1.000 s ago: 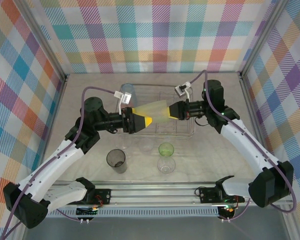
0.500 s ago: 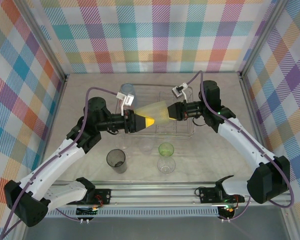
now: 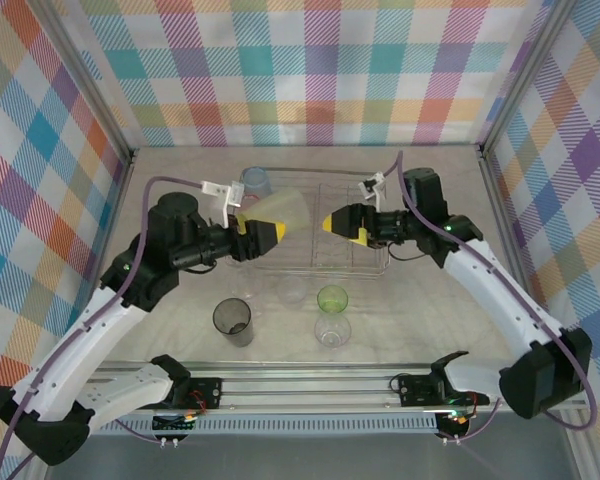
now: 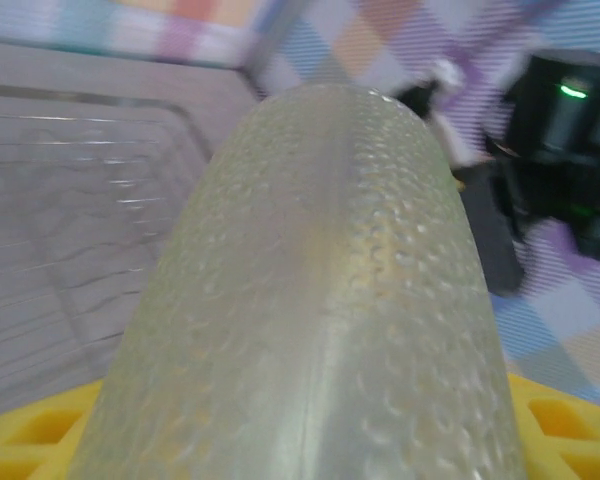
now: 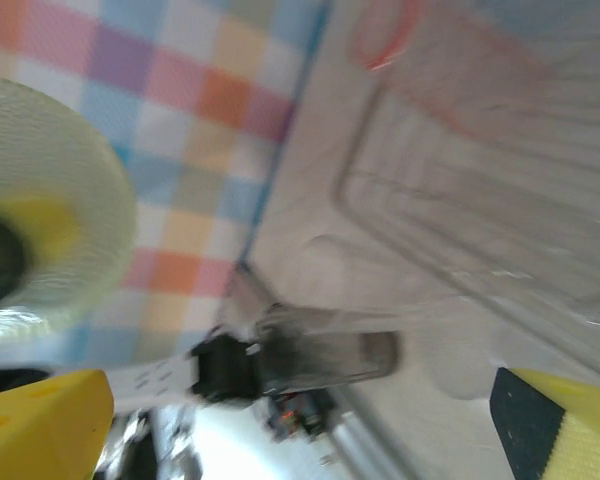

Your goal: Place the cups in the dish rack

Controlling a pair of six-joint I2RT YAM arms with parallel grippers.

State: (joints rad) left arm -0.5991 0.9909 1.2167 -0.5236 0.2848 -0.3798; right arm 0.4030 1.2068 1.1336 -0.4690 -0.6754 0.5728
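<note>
The left gripper [image 3: 265, 231] pinches the narrow end of 1 pale yellow-green, dimpled translucent plastic cup [image 3: 280, 208], held sideways in the air above the left end of the silvery wire dish rack [image 3: 380, 262]. To seat it well, I judge the wrist should turn the mouth downward, then lower it into a free bay before releasing. The right gripper [image 3: 335, 222] hovers near the cup's mouth without touching it, fingers spread and holding nothing. It is best kept out of the path.

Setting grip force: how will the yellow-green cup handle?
The yellow-green cup looks thin and translucent: probably light, slightly squashy in the left gripper. Its dimpled wall likely aids grip. Tapered, it may roll if laid down.
</note>
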